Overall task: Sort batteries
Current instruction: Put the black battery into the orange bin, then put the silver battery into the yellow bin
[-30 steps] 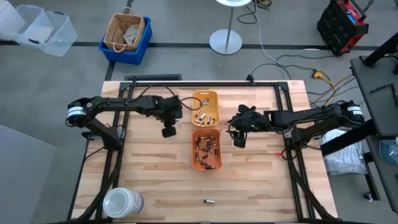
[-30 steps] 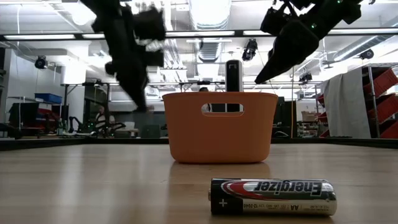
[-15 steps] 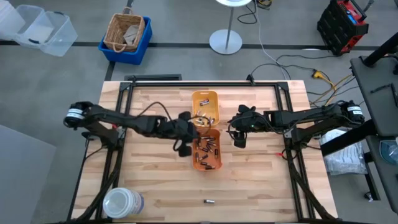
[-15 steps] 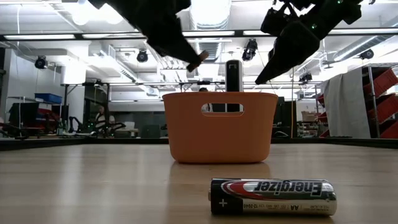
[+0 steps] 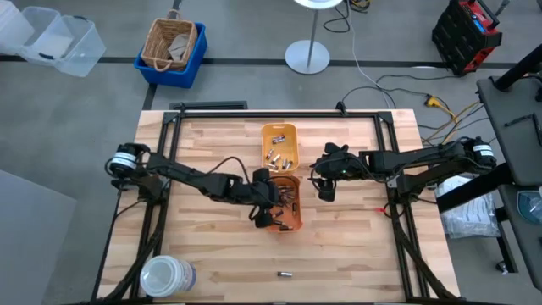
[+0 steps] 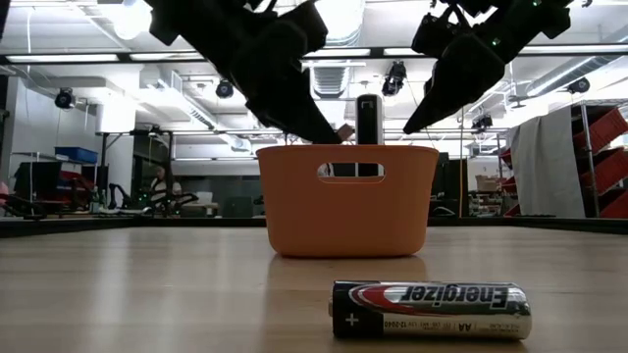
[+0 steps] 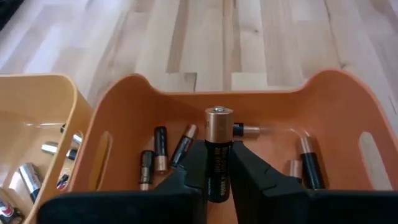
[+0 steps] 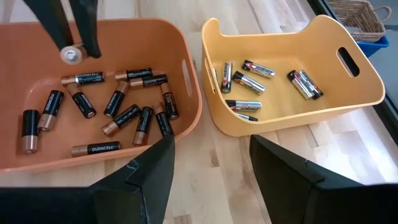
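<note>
Lying nearest on the wooden table (image 5: 203,246), close to the front edge, is a single AA battery (image 6: 430,310), well apart from both trays. Further back sits the orange tray (image 5: 292,224) with a scatter of black-and-copper batteries (image 8: 118,118) inside. The left gripper (image 7: 217,171) hangs over this tray, its fingers clamped on one black-and-copper battery (image 7: 218,149) held upright, copper end up — from the right wrist view it shows above the tray's floor, not touching the loose ones. Just behind, end to end with the orange tray, stands the yellow-orange tray (image 5: 264,134), holding several silver batteries (image 8: 249,79) with dark or red bands. The right gripper (image 5: 325,191) hovers beside the orange tray, on the right arm's side, over bare table — its fingers are spread wide with nothing between them. A white tub (image 5: 165,275) sits at the table's near left corner.
</note>
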You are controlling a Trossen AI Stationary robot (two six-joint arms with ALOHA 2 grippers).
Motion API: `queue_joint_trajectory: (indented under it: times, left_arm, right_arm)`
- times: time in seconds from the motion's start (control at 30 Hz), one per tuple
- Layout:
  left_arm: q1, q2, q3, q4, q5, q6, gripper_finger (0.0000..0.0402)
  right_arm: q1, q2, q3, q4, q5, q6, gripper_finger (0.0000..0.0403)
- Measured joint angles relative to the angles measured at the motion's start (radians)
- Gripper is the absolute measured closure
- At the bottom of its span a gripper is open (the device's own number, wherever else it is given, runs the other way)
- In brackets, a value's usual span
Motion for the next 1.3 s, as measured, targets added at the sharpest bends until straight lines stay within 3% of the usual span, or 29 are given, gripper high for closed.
queue_joint_trajectory:
  times: [0.37,0.67,0.87,1.3]
  left_arm:
    - [-0.007,0.009,0.06,-0.123,-0.004,0.001,0.0361]
    - [-0.004,0.009,0.065,-0.174,-0.004,0.031,0.0356]
    - [-0.004,0.009,0.065,-0.228,-0.047,0.019,0.0342]
    - [-0.004,0.005,0.064,-0.243,-0.055,0.106,0.0281]
  right_arm:
    - [0.003,-0.037,-0.001,-0.034,0.0,0.044,0.0202]
    - [0.046,-0.104,-0.001,-0.056,0.001,0.194,0.0202]
    - [0.138,-0.141,-0.001,-0.056,0.016,0.304,0.0202]
    - [0.493,-0.134,-0.001,-0.034,0.232,0.515,0.0202]
